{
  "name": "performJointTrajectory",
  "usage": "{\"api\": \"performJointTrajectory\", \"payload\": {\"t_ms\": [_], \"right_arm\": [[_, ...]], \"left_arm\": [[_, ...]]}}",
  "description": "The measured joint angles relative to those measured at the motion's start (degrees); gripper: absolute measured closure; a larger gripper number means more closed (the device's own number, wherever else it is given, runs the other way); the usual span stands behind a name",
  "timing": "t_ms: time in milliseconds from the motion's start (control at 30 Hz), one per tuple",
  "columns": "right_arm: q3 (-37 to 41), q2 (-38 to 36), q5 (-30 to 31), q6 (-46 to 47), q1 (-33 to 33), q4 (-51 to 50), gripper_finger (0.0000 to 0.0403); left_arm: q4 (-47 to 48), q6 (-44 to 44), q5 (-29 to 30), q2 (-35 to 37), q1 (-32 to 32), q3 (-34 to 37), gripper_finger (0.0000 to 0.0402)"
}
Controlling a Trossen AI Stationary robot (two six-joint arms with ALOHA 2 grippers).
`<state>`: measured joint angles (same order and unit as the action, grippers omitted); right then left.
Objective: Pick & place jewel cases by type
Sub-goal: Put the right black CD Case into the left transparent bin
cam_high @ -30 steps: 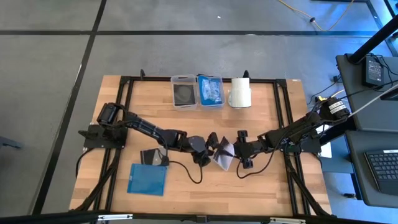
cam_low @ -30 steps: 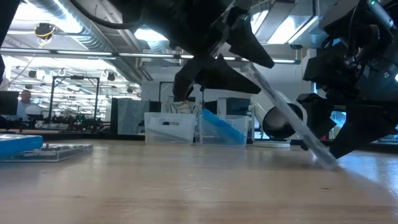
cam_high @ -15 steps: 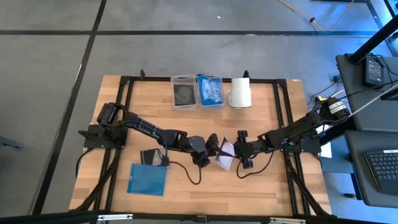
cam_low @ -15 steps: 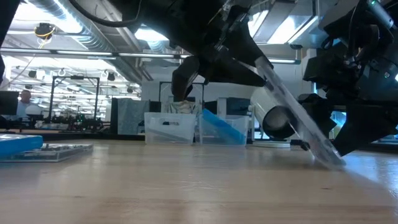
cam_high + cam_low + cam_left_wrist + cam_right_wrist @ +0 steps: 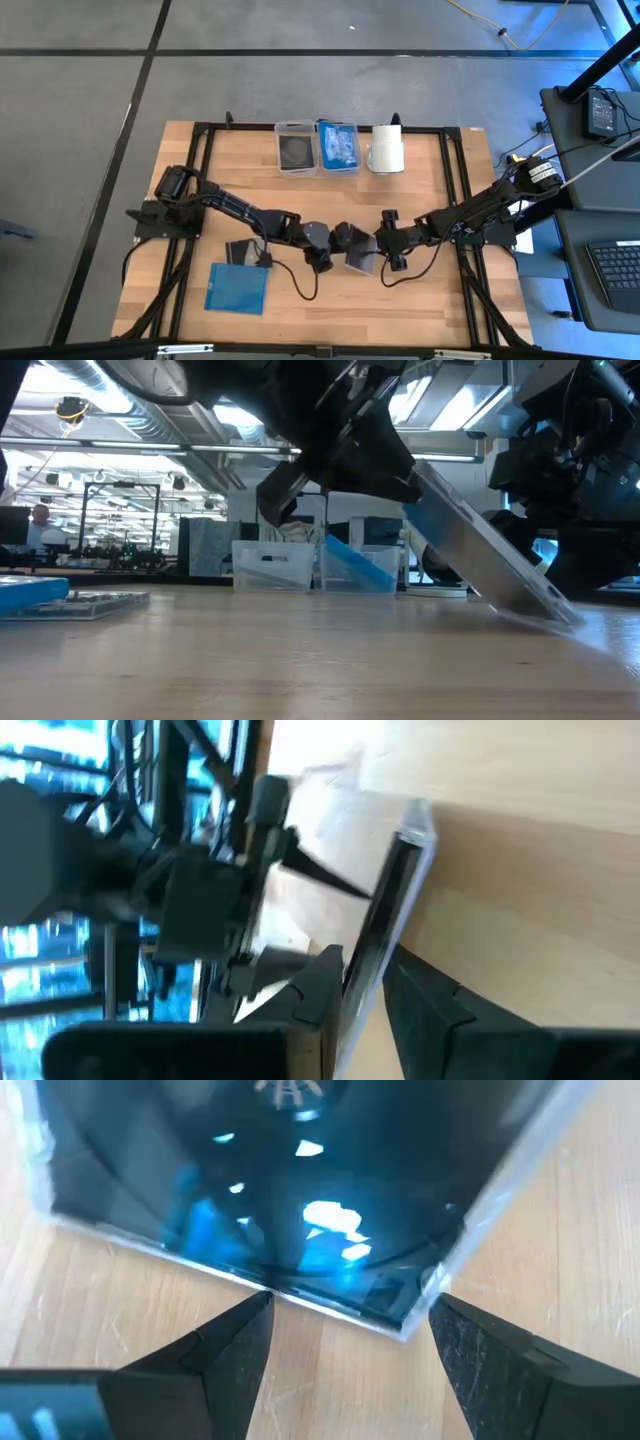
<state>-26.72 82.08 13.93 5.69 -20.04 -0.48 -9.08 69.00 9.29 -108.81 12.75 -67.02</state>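
Observation:
A dark, clear jewel case (image 5: 480, 550) stands tilted at the table's middle, with my left gripper (image 5: 338, 243) shut on its raised end. My right gripper (image 5: 345, 1342) is open just right of it, slanting steeply down, close to the table. Its two fingers stand either side of the case's low edge (image 5: 330, 1302); whether they touch it I cannot tell. Left of the arms a blue jewel case (image 5: 238, 288) and a dark one (image 5: 248, 252) lie flat on the wood. My left gripper pinches the case's raised edge (image 5: 372, 952) between its two fingers, one on each flat face. The fingers come slanting down from the table's left. The case leans down toward the right, its low edge (image 5: 545, 615) on the table.
Two clear bins stand at the far edge: one (image 5: 296, 148) holds a dark case, the other (image 5: 338, 146) blue ones. A white roll (image 5: 387, 150) lies right of them. Black frame rails run along the table's sides.
My left gripper has shut on the raised edge of the tilted case. The case has leaned lower and turned, so its broad face now shows in the low view. Its low edge has stayed on the table by my right gripper.

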Motion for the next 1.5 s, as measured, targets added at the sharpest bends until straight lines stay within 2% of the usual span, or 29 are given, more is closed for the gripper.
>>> {"api": "performJointTrajectory", "payload": {"t_ms": [267,433,633,867,1133,1267,1433,1500], "right_arm": [[0.0,0.0,0.0,1.5,0.0,0.3,0.0130],[0.0,0.0,0.1,1.6,0.0,0.3,0.0130],[0.0,-0.7,0.0,3.0,0.0,-0.3,0.0130],[0.1,-5.9,-0.1,2.6,0.0,-3.7,0.0130],[-3.5,-14.0,14.2,7.5,0.0,-17.7,0.0130],[-4.2,-17.1,17.3,5.4,0.0,-17.4,0.0130],[-4.0,-20.5,21.2,4.6,0.0,-19.5,0.0130],[-4.0,-21.8,23.0,5.1,0.0,-21.3,0.0130]], "left_arm": [[0.3,1.4,0.0,-0.1,1.5,0.0,0.0362],[0.3,1.2,1.4,-0.1,2.0,0.0,0.0363],[0.2,-2.4,4.2,-0.2,3.0,0.0,0.0364],[0.0,-8.3,5.0,0.2,3.5,0.0,0.0363],[0.7,-3.7,13.5,1.6,5.1,0.1,0.0363],[2.4,-4.4,15.2,3.7,5.7,0.0,0.0363],[10.0,-9.0,22.2,7.8,6.0,0.1,0.0365],[12.3,-12.8,22.8,9.8,5.7,0.0,0.0362]]}}
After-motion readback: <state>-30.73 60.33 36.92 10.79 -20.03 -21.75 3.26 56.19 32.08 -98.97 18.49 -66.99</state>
